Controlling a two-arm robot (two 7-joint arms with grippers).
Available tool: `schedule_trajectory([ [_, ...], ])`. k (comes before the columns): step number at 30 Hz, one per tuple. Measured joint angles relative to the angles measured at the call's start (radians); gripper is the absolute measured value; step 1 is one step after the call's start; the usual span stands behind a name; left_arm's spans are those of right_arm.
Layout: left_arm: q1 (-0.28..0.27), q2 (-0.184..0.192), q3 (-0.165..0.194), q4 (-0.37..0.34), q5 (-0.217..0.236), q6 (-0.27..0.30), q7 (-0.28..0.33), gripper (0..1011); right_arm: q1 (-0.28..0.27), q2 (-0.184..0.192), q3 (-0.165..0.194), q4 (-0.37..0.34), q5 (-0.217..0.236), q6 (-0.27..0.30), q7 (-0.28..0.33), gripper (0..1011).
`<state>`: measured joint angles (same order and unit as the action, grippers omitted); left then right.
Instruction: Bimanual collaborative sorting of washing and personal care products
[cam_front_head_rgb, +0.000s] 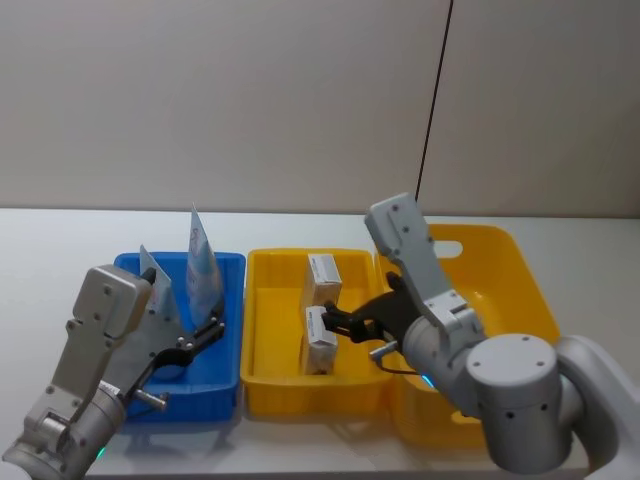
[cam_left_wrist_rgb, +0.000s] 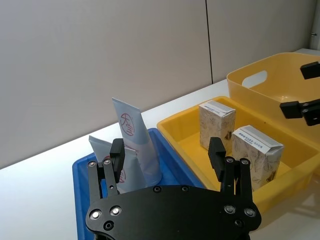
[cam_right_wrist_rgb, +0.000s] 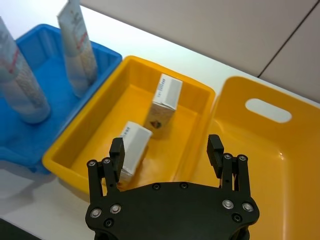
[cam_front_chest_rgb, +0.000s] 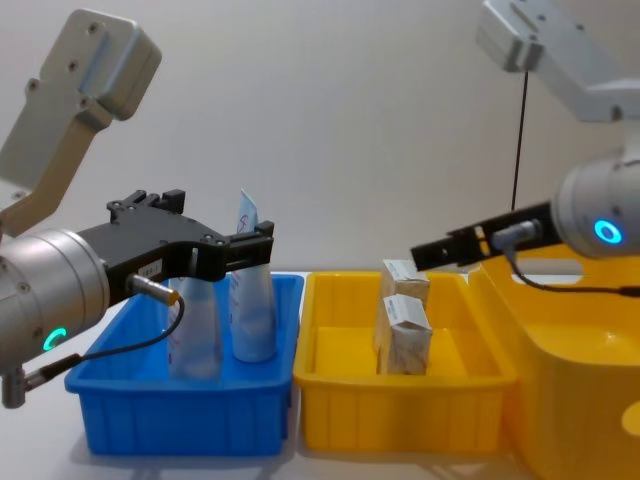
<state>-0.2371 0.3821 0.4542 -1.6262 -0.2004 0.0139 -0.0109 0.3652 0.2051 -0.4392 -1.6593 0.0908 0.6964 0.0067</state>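
Two pale-blue squeeze tubes, a tall one and a shorter one, stand upright in the blue bin. Two beige cartons stand in the small yellow bin. My left gripper hovers open over the blue bin's front, just in front of the tubes, holding nothing. My right gripper is open above the small yellow bin's right side, its fingertips beside the nearer carton and not touching it.
A large yellow tub with a handle slot stands right of the small yellow bin, under my right arm. The three containers sit side by side on a white table. A grey wall rises behind.
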Motion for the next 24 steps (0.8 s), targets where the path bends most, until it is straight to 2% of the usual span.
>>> schedule_trajectory([
  [10, 0.0, 0.0, 0.0, 0.0, 0.0, 0.0, 0.0, 1001, 0.018, -0.048, -0.027, 0.023, -0.009, 0.015, -0.002, 1004],
  [24, 0.0, 0.0, 0.0, 0.0, 0.0, 0.0, 0.0, 1001, 0.023, -0.122, -0.045, 0.098, -0.036, 0.02, -0.052, 1004],
])
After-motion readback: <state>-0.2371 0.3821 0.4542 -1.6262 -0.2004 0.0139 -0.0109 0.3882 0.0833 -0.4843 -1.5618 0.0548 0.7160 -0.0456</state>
